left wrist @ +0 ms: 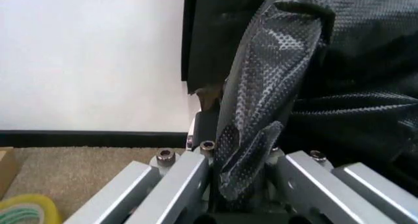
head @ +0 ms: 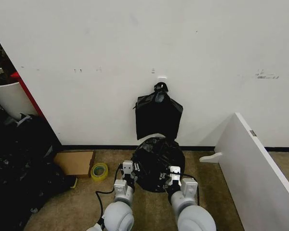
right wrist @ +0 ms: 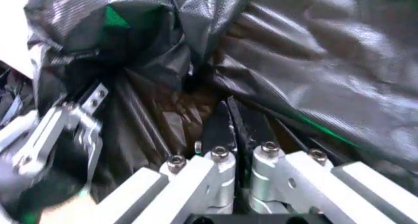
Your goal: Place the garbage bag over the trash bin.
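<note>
The garbage bag (head: 157, 162) is a glossy, crinkled black mound on the carpet at the foot of the wall. My left gripper (head: 128, 168) is at the mound's left side, shut on a twisted fold of the bag (left wrist: 261, 87) that rises between its fingers. My right gripper (head: 174, 173) is at the mound's right side, its dark fingers (right wrist: 219, 128) pressed together in the bag's film (right wrist: 313, 53). The trash bin is hidden; a green patch (right wrist: 116, 17) shows through the plastic. The left gripper (right wrist: 62, 128) also appears farther off in the right wrist view.
A flat black bag with a knotted top (head: 158, 115) hangs on the wall just above. A cardboard box (head: 77, 162) and yellow tape roll (head: 99, 171) lie to the left, beyond them dark bags (head: 19, 163) and a large white container (head: 7, 98). A white panel (head: 255, 163) stands right.
</note>
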`<state>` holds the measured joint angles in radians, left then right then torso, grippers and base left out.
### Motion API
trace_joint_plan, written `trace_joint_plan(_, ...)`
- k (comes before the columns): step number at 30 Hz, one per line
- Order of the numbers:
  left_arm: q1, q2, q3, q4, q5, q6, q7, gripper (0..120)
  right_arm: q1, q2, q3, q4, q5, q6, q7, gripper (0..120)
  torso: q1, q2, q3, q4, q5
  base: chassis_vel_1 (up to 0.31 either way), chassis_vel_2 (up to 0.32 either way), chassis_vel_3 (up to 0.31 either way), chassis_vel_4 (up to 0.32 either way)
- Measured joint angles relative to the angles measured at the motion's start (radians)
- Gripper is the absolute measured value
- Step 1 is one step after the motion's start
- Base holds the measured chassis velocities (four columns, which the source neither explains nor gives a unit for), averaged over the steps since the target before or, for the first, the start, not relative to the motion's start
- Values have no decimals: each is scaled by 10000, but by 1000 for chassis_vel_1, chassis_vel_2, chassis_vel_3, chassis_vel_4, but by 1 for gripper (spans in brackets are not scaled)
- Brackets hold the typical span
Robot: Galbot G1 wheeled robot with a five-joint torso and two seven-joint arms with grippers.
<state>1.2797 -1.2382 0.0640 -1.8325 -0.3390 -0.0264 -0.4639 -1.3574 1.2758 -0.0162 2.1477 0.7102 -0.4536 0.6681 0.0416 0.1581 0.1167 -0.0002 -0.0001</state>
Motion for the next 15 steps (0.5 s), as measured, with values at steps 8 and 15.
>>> trace_joint_plan(8,111,11,0,-57,103,-28,49,0,711,255,-182,-607,161,104,375,0,0,0,0,-1,0,0,0,0,0)
trace_joint_plan(15,214,17,-19,-153,170,-71,134,0,1501,294,-533,-1380,-121,-1,1251,0,0,0,0,0,1,0,0,0,0)
